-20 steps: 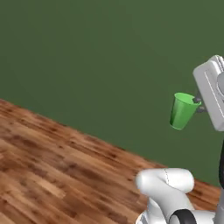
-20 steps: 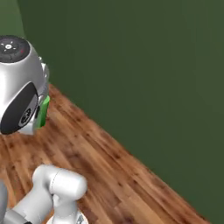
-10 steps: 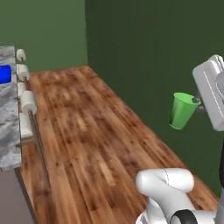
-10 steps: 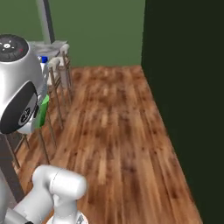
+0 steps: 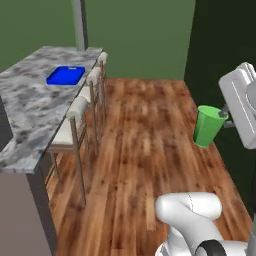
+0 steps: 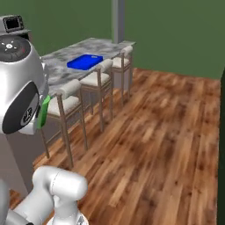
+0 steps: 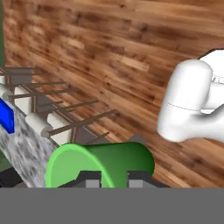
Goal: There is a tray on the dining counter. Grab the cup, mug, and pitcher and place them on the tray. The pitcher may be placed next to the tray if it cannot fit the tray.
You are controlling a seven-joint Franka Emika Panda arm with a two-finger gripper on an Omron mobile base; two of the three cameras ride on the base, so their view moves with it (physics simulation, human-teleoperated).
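The dining counter (image 5: 35,107), the table for this task, runs away from the robot along the left side of the room. Cushioned stools (image 5: 75,117) are tucked under its near edge, leaving the wooden floor (image 5: 145,150) free as a lane for the base.

The tray (image 5: 66,75) lies flat toward the far end of the table, its long axis roughly in line with the slab. Nothing is seen standing on it. Its position suggests a fixed drop-off point, within arm's reach only once the base draws alongside.

The cup (image 5: 207,126) is in the air beside the hand, well clear of both floor and table and well apart from the tray. It hangs nearly upright in the left base view, mouth up and slightly tilted, its long axis close to vertical. The gripper (image 7: 113,180) has its jaws clenched on the cup, apparently pinching its rim wall, a hold judged suited to carrying the cup over the stools and lowering it base-first.
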